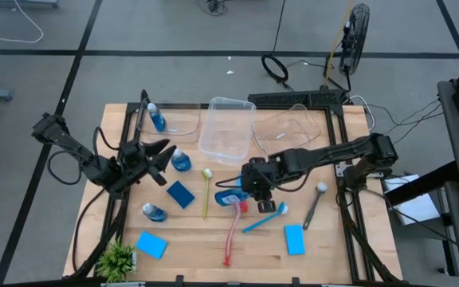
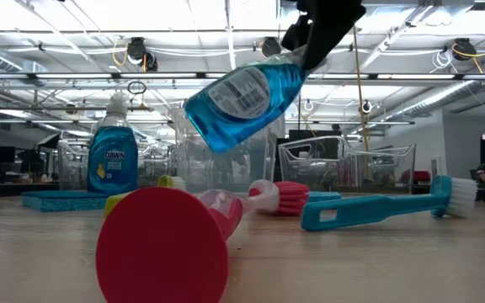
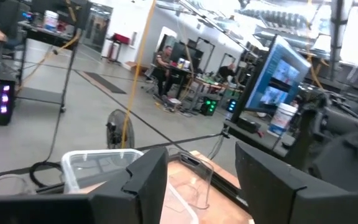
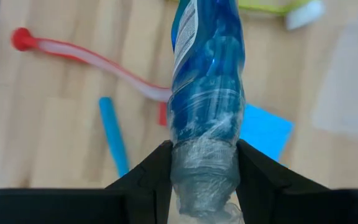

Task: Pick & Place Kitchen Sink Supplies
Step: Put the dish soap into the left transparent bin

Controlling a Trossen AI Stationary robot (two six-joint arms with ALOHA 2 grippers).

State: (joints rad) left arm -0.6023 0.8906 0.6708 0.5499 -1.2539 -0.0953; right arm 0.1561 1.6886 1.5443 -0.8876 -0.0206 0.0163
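Blue liquid is tilting inside the bottle (image 2: 241,99) the right claw (image 4: 204,163) is clamping at its neck, lifted clear of the wooden surface (image 1: 205,239) above the red brush (image 1: 233,227). Only the overhead camera is showing the left claw (image 1: 162,163) gaping empty beside another bottle (image 1: 181,161).

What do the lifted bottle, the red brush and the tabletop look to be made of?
Bottle in the right hand: clear glossy plastic, since blue liquid shows through it, with a printed label. Red brush: probably moulded plastic, with a translucent pale handle and an opaque red end. Tabletop: light wood, going by its visible plank seams and grain.
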